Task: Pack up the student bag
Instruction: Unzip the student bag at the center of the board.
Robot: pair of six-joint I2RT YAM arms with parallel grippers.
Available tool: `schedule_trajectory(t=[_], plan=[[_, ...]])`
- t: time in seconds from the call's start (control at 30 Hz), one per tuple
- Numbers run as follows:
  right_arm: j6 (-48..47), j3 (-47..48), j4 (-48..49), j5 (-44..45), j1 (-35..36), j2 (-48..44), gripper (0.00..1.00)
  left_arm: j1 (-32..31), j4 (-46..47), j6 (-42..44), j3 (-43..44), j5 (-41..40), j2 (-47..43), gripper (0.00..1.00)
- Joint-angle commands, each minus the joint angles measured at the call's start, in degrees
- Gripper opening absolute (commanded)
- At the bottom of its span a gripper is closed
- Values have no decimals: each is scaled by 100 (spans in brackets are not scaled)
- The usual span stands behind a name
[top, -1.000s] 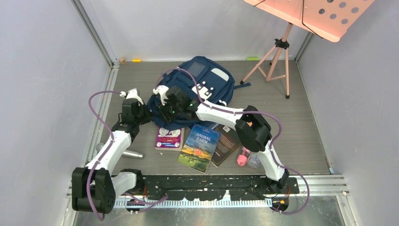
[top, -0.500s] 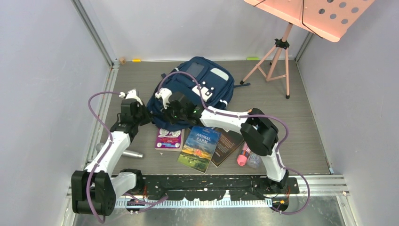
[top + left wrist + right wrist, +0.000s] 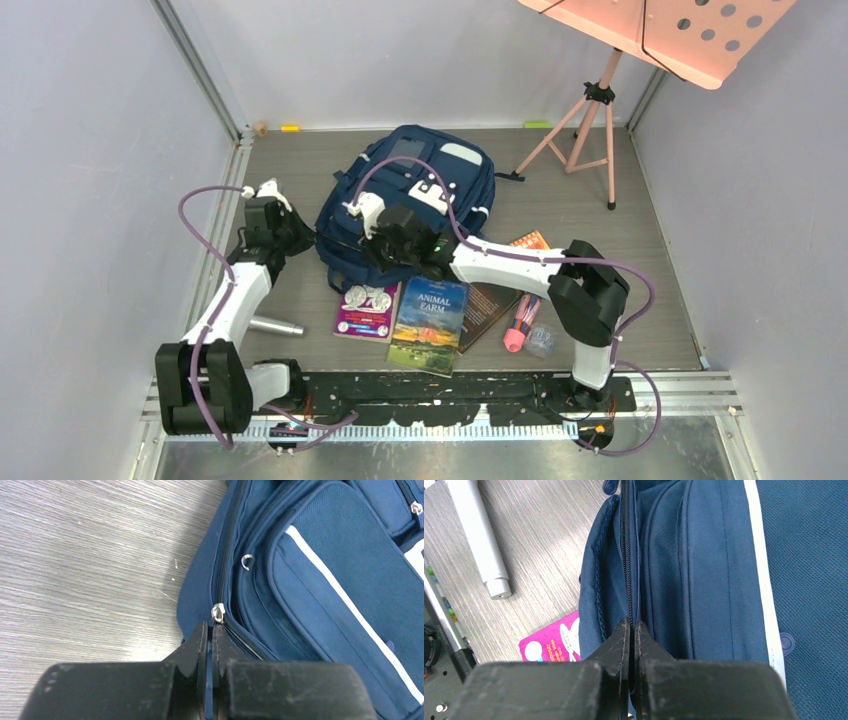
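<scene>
Student bag [image 3: 410, 200] lies flat on the grey table [image 3: 650, 250], centre-back, front pocket facing up. Near end sits just above the books.

Left pincer [image 3: 210, 627]: clenched, tips at the bag's left side, right below a silver zipper slider [image 3: 218, 612] on the zip line. Can't tell if fabric or a pull tab is caught between them.

Right pincer [image 3: 634, 625]: clenched too, tips pressed onto the zip seam at the bag's near edge. Can't confirm anything is pinched there.

On the table near the arm bases:
- magenta book [image 3: 366, 310], touching the bag's near end
- "Animal Farm" book [image 3: 430, 325] beside it
- brown book [image 3: 495, 300], partly under the right arm
- pink bottle [image 3: 518, 335]
- silver cylinder [image 3: 275, 326], left of the books

Pink music stand [image 3: 590, 110] at back right, apart from the bag.
</scene>
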Motion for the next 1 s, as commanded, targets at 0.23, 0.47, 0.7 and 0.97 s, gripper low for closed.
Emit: schedule_trajectory(t=[0.23, 0.47, 0.7, 0.97], plan=[[61, -227, -344, 118, 45, -1300, 0, 428, 772, 494, 521, -642, 761, 0], [99, -333, -452, -212, 60, -1603, 0, 542, 1048, 725, 985, -270, 1506, 0], [142, -382, -452, -350, 65, -1885, 0, 605, 1310, 925, 1273, 31, 2051, 0], [59, -86, -740, -45, 60, -1502, 9, 602, 2203, 913, 664, 1385, 1778, 0]])
